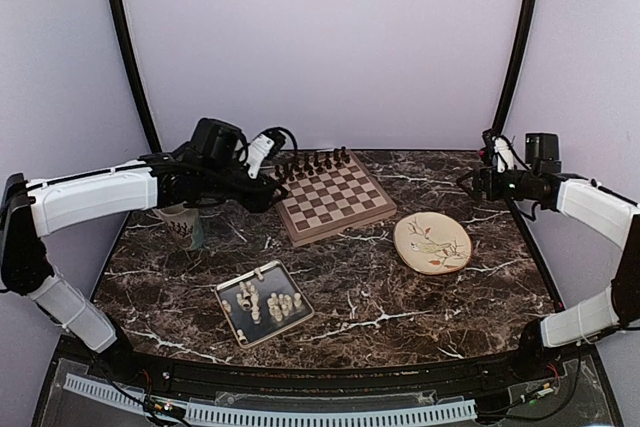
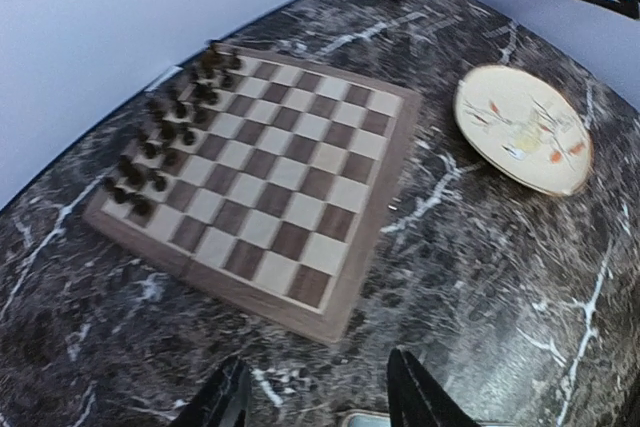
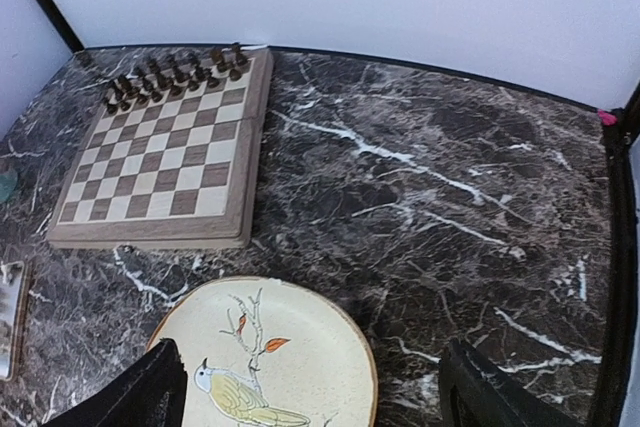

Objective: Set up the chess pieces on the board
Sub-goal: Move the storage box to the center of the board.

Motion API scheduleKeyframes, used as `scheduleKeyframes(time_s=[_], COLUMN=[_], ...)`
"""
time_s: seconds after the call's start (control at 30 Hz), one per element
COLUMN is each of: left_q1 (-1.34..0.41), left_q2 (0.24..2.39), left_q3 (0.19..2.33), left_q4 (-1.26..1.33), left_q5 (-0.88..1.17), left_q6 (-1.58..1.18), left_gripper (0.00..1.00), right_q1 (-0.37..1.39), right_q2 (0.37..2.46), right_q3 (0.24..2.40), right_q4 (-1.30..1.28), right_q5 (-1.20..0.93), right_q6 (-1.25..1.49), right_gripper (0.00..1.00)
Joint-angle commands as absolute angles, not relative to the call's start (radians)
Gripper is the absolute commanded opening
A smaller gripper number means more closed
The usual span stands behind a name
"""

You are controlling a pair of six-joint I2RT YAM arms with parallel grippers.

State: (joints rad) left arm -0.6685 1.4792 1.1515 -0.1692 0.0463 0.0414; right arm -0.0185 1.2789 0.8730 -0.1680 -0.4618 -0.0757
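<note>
Marble table point(image 1: 380, 297), seen from the operator's side, with the items keyed by size.

**Board** point(image 1: 333, 202): lies flat at the far centre of the table and is turned askew, so its edges run oblique to the table's front edge. Being square, it has no long axis of its own. The occupied ranks along its far edge give the direction, running from near-left to far-right.

**Plate** point(image 1: 445, 252): lies flat to the right of the board, apart from it, and holds no pieces.

**Tray** point(image 1: 229, 319): sits near-left of the board and serves as the supply bin.

**Mug** point(image 1: 183, 227): stands beneath the left arm, at the table's left edge.

**Left gripper** point(image 2: 318, 397): hangs above the marble just off the board's near-left side. Its fingers are spread with nothing between them, probably raised to clear the standing figures.

**Right gripper** point(image 3: 310, 392): held high at the far right, looking down over the plate. Its jaws are wide apart and empty, which suggests it is parked out of the way.

**Dark pieces** point(image 1: 312, 163): stand upright in two ranks on the board's far edge, so that side looks complete.

**Cream pieces** point(image 1: 268, 302): clustered in the tray and not yet on the board. Whether each stands or lies is too small to tell. The board's near ranks are bare, so about half the task is outstanding.
</note>
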Motion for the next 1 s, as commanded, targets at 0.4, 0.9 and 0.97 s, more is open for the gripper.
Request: scheduleKeyframes(time_s=[0.4, 0.9, 0.97], left_q1=[-1.024, -1.069, -1.069], left_q2=[1.853, 2.031, 2.028], left_q3=[1.385, 1.505, 1.485], left_q4=[-0.511, -0.745, -0.758], left_q5=[0.205, 0.192, 0.167], left_q6=[0.209, 0.25, 0.256], left_gripper=[0.46, 0.49, 0.48], right_q1=[-0.028, -0.03, -0.03], right_q2=[1.189, 1.198, 1.203], right_q3=[0.738, 0.722, 0.722], right_q4=[-0.049, -0.025, -0.024], right_q5=[-0.626, -0.666, -0.668], right_q6=[-0.191, -0.207, -0.207], right_gripper=[0.85, 0.84, 0.84])
